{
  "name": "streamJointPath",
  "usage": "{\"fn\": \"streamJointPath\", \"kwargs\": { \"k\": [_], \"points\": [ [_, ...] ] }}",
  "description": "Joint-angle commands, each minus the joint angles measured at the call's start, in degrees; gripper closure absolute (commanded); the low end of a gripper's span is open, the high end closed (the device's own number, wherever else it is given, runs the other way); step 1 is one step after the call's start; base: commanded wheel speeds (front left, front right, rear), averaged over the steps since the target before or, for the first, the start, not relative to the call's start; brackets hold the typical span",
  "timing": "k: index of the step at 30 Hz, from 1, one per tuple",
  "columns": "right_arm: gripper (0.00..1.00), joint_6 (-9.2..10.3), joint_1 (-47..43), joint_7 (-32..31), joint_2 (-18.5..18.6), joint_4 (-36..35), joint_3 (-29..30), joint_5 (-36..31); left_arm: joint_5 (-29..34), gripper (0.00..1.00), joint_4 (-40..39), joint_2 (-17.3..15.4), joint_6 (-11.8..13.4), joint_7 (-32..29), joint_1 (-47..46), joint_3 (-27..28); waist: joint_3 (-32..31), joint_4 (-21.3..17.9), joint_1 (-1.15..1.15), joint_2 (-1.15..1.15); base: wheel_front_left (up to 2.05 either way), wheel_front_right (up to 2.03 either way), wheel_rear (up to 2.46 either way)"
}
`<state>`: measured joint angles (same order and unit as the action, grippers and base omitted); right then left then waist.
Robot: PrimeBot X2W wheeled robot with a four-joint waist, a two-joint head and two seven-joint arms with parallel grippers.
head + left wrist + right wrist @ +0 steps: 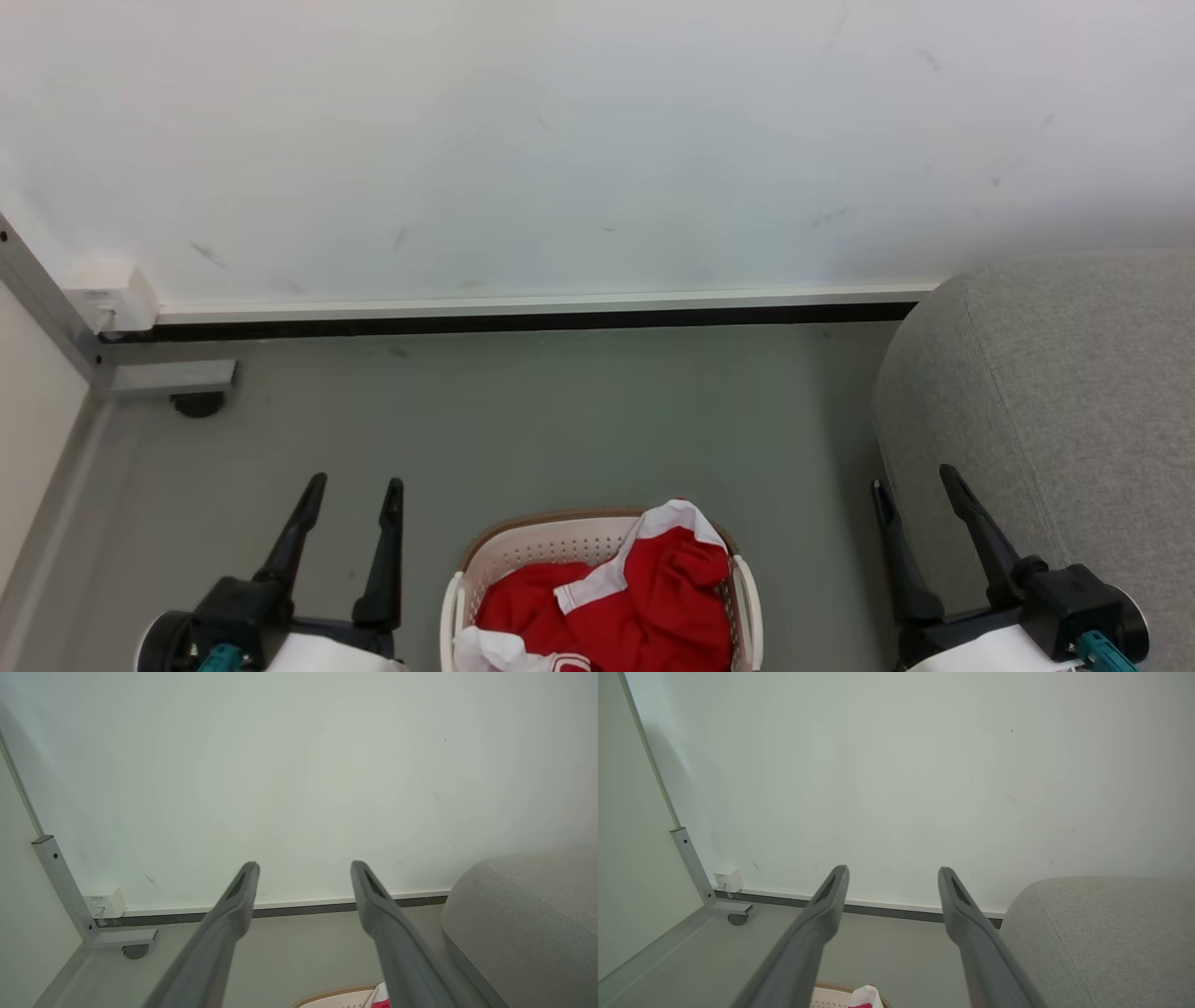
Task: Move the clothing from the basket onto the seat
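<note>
1. Here, from the head: catches the left gripper at lower left and the right gripper at lower right, both spread wide, clasping nothing, the left over the grey floor, the right in front of the seat's edge. Places the basket between them at the bottom edge, with the clothing heaped inside and one white-edged fold rising past the far rim. Sets the seat at right, behind the right gripper, under a white wall.
2. From the left wrist: looks along the left gripper, fingers well apart and empty. Glimpses a sliver of the basket and the clothing at the bottom edge, the seat at right, and a metal frame leg on a caster at left.
3. From the right wrist: looks along the right gripper, equally wide and empty. Finds the basket and the clothing at the bottom edge, and the seat at right.
</note>
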<state>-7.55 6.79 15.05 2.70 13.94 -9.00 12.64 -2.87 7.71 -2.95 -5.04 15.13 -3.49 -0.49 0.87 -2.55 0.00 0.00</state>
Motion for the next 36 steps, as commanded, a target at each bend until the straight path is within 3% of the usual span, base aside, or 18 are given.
{"fn": "streamJointPath", "kwargs": {
  "k": [1, 18, 26, 36],
  "points": [
    [0.00, 0.12, 0.70, 0.19, 0.35, -0.28, -0.02, 0.29, 1.06, 0.00, -0.26, -0.15, 0.03, 0.04, -0.29, 0.49, 0.79, -0.70, 0.00, 0.00, 0.00, 0.00, 0.00],
    [0.00, 0.12, 3.44, 0.19, 0.33, -1.25, 0.44, 0.02, 1.99, 0.00, 3.48, -0.55, -0.32, 0.04, -4.45, -0.42, 8.33, -6.28, 0.00, 0.00, 0.00, 0.00, 0.00],
    [0.00, 0.12, 5.17, 0.19, 0.29, -2.31, 0.46, 0.94, 2.41, 0.00, 13.27, -2.81, -1.39, 0.03, -9.04, -2.32, 13.11, -10.10, 0.00, 0.00, 0.00, 0.00, 0.00],
    [0.00, 0.12, 7.63, 0.12, 0.30, -4.98, -0.05, 3.12, 5.43, 0.00, 34.17, -8.33, -2.35, -0.89, -18.75, -10.48, 19.92, -14.57, 0.00, 0.00, 0.00, 0.00, 0.00]
  ]
}}
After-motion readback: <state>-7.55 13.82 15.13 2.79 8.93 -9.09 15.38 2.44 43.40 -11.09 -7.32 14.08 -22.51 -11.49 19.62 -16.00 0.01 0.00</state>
